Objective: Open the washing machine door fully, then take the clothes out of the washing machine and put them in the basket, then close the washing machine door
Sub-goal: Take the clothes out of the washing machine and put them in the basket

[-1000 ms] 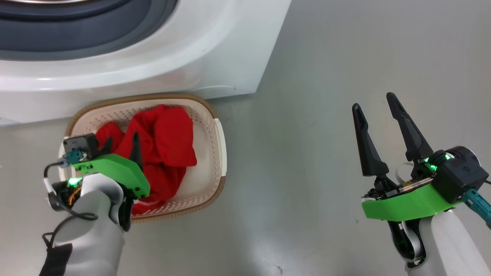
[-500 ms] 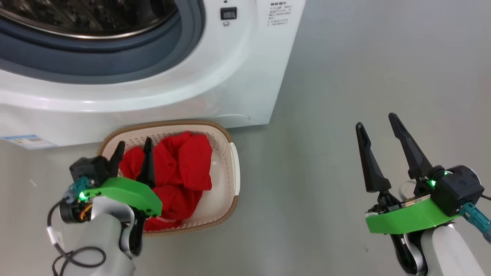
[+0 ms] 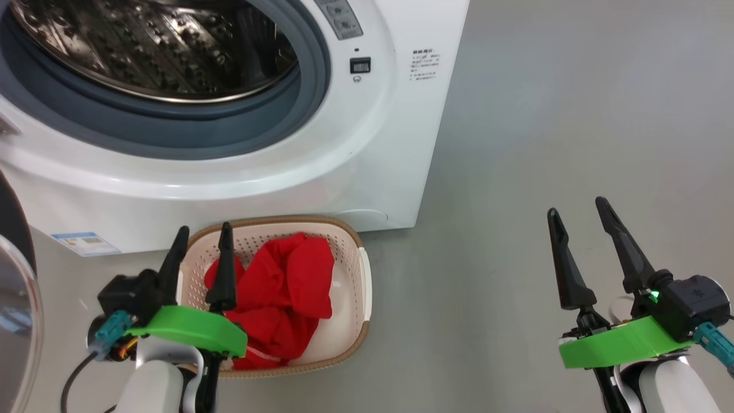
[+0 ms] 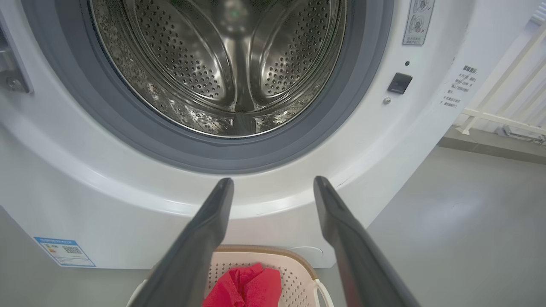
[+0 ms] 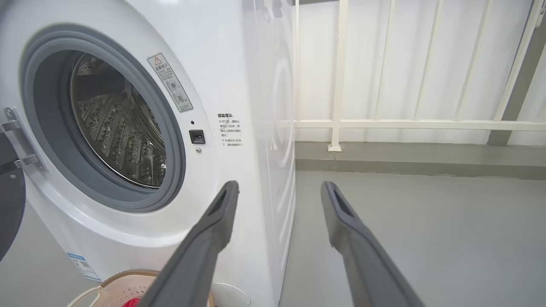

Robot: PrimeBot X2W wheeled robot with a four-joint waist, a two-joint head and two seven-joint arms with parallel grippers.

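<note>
my left gripper (image 3: 204, 228) has lifted off the basket (image 3: 367, 287), fingers spread and empty; the clothes (image 3: 287, 287) lie in it, before the washing machine (image 3: 367, 143); the drum (image 4: 230, 64) looks bare; right gripper (image 3: 576, 206) spread too; closing the washing machine door (image 3: 17, 321) likely comes next

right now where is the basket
In the head view the basket sits lower left, just in front of the washing machine, beside the left hand.

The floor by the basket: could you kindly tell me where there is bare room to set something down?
Bare floor lies between the basket and the right gripper, and right of the washing machine. The basket itself is crowded with the clothes.
</note>
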